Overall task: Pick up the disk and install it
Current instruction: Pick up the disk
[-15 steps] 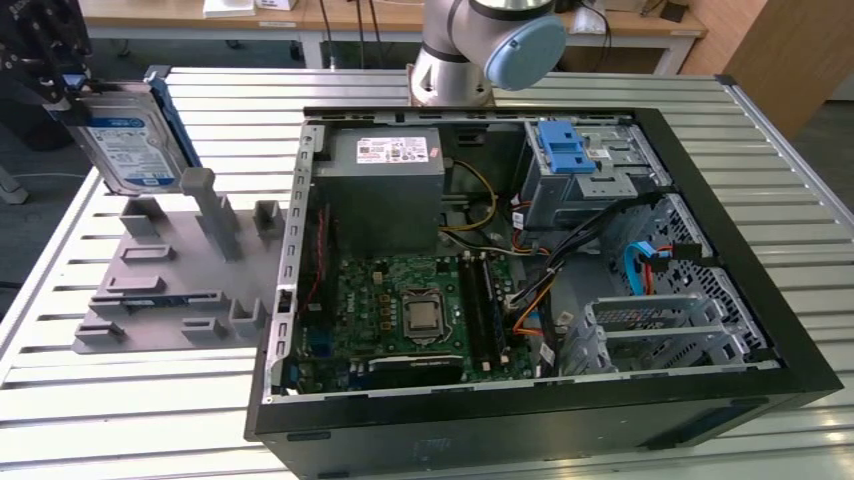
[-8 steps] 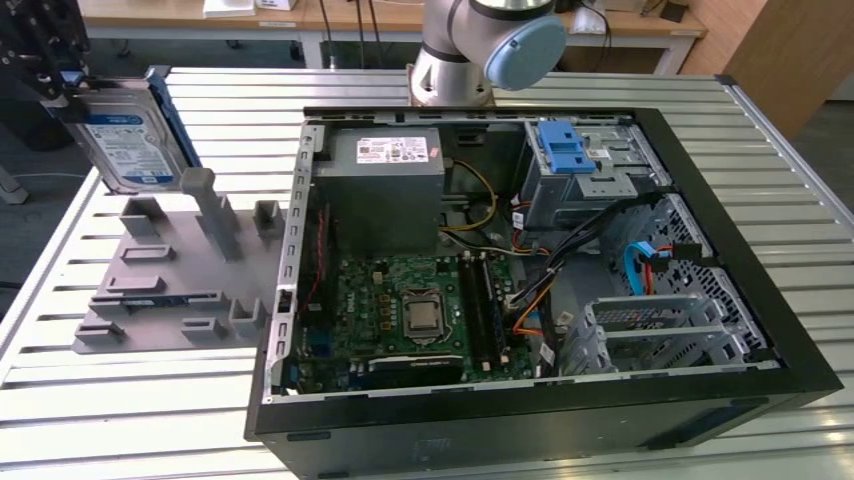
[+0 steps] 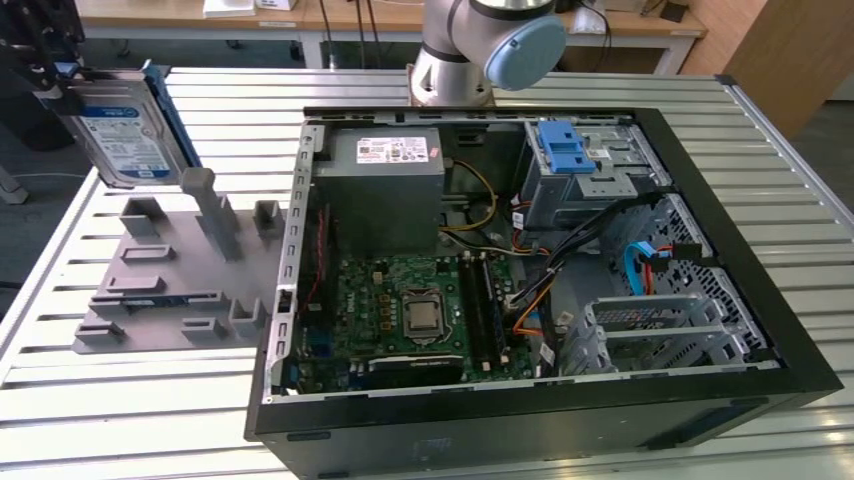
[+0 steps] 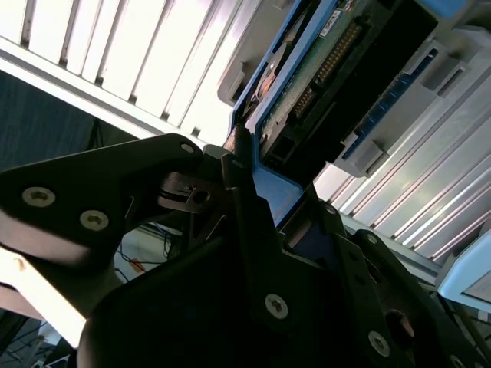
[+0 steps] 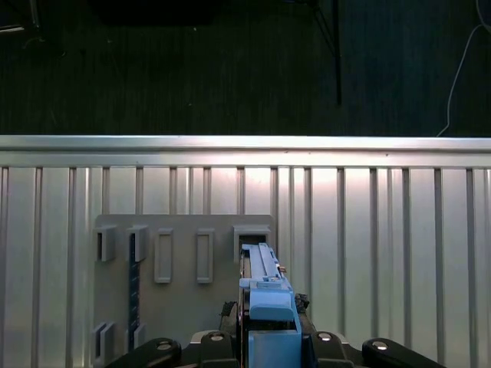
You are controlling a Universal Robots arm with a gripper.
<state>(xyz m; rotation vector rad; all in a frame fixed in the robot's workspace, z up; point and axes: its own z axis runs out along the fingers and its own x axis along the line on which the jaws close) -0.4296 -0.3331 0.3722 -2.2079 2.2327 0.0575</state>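
While the gripper (image 3: 63,84) is clamped on the disk (image 3: 127,125), which hangs upright at the upper left of the exterior view, the case (image 3: 534,425) lies toward that view's right.

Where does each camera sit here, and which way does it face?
Exterior view: high, looking down on the table, open computer case and grey holder; the arm and the hand gripping the disk show.
First wrist view: above the hand, looking down past the disk at the holder and table.
Second wrist view: beside the hand, looking along its black links at the disk's connector edge.
Both wrist views share hand and disk.
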